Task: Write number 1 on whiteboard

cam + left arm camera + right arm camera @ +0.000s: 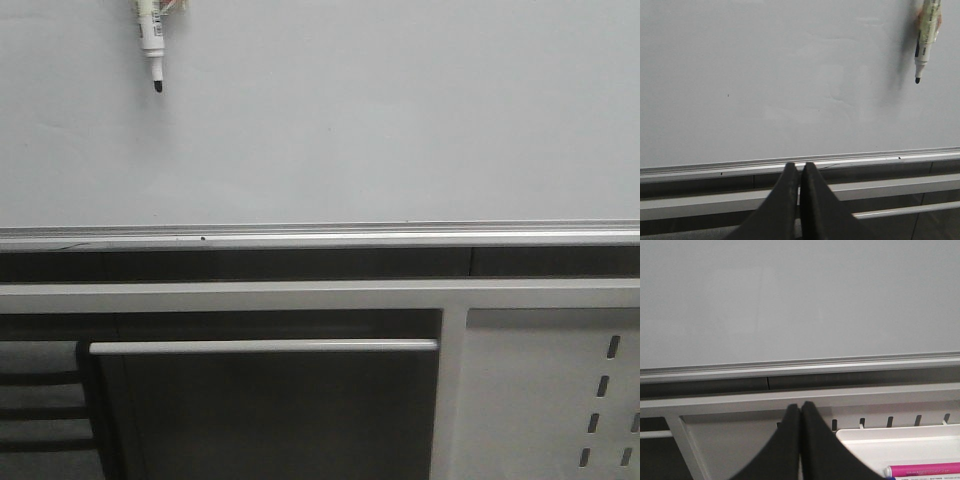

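- Plainly, no stroke is seen yet on the whiteboard (380,120); the number 1 remains to be written, and the board face is blank apart from faint smudges.
- A marker (152,40) hangs tip-down at the top of the whiteboard, well above its silver bottom rail (320,238); what holds it lies beyond the frame edge and cannot be told.
- The left gripper (800,167) is seen with its jaws pressed together on nothing, low beside the rail; the right gripper (800,407) is likewise closed and empty, below the rail.
- For a clean digit, the black tip should be brought squarely onto the board with light, even pressure and drawn straight down towards the rail in one short stroke, then lifted off.
- The board is flat, smooth and pale grey-white; the rail is ribbed aluminium; the marker is a slim white barrel tapering to a black tip.
- A white tray (900,437) holding a pink marker (922,470) is seen below the rail.
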